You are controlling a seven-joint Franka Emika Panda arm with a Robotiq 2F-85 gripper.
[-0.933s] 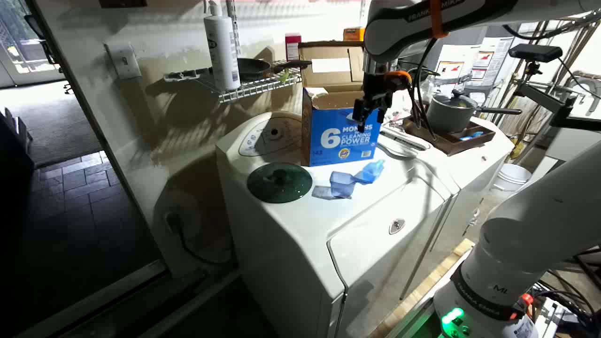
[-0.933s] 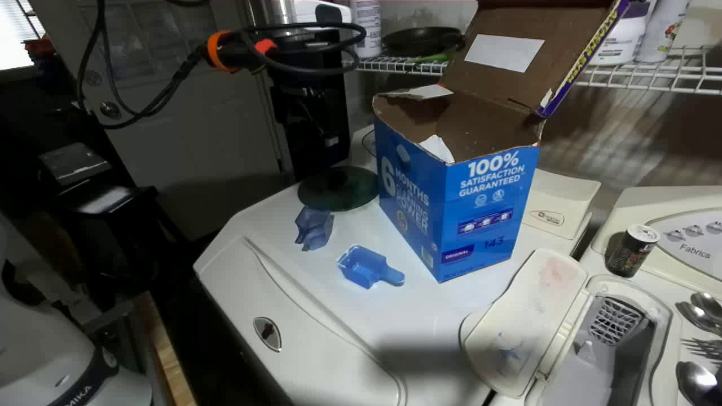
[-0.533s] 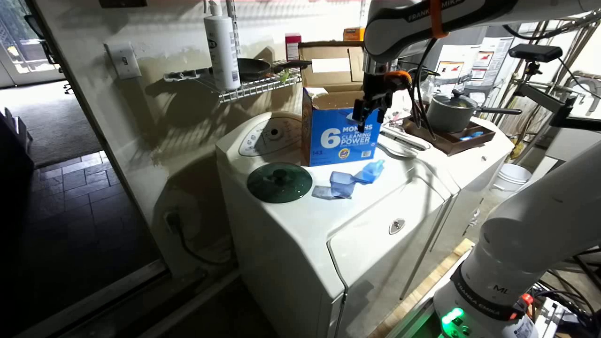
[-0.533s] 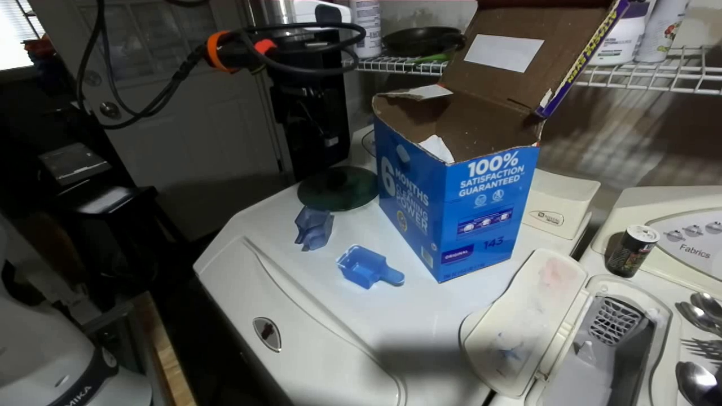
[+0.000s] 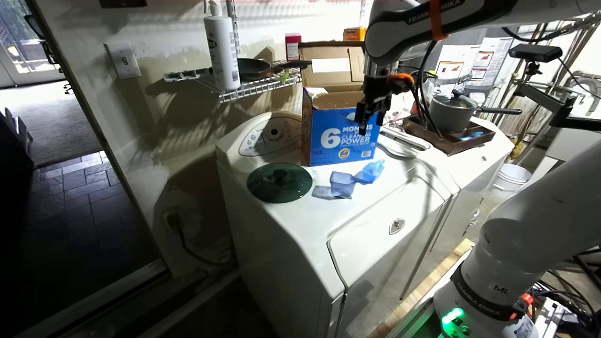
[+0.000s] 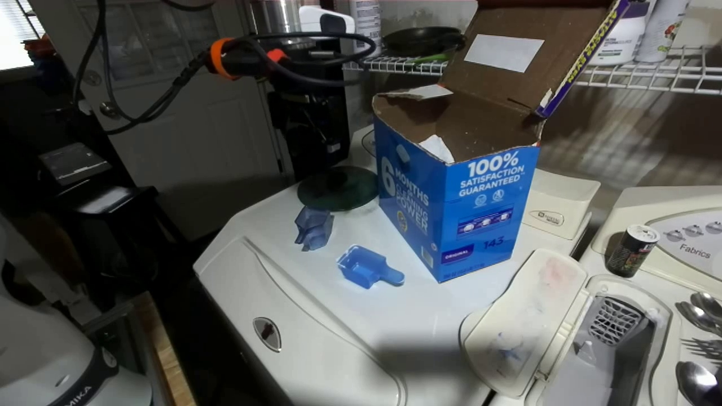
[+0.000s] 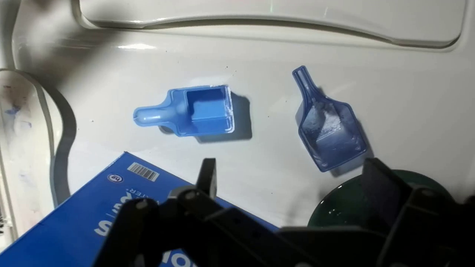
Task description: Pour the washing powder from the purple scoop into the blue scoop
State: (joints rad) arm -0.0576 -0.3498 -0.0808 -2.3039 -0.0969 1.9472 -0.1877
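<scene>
White machine top (image 6: pixel 428 310): the surface is smooth and glossy, with a few dark specks.
Green lid (image 5: pixel 281 190): a round, shiny disc is seen, with a knob fixed at its middle; it is laid flat on the machine top.
Blue scoop (image 7: pixel 183 111): it is made of translucent light-blue plastic; the bowl is boxy, and the handle is short and rounded. It is placed on the machine top near the carton (image 6: pixel 451 197), with the mouth turned up. Along its rim a white powdery trace (image 7: pixel 230 111) is seen.
Purple scoop (image 7: pixel 330 133): the plastic is darker, violet-blue; the bowl is wide and angular, the handle narrow and ridged. It is placed just beside the green lid, apart from the blue scoop. Inside, a whitish patch (image 7: pixel 331 122) is seen; whether it is powder or reflection cannot be told.
Carton: the outside is printed in blue, the inside is plain brown cardboard; the top flap is raised, and the bottom is hidden.
Tray (image 5: pixel 458 146): inside its brown walls a grey lidded pot (image 5: pixel 450 113) is carried.
Hand (image 7: pixel 290 167): its two black fingers (image 7: pixel 206 178) are spread wide; it is held above the machine top, apart from both scoops.
</scene>
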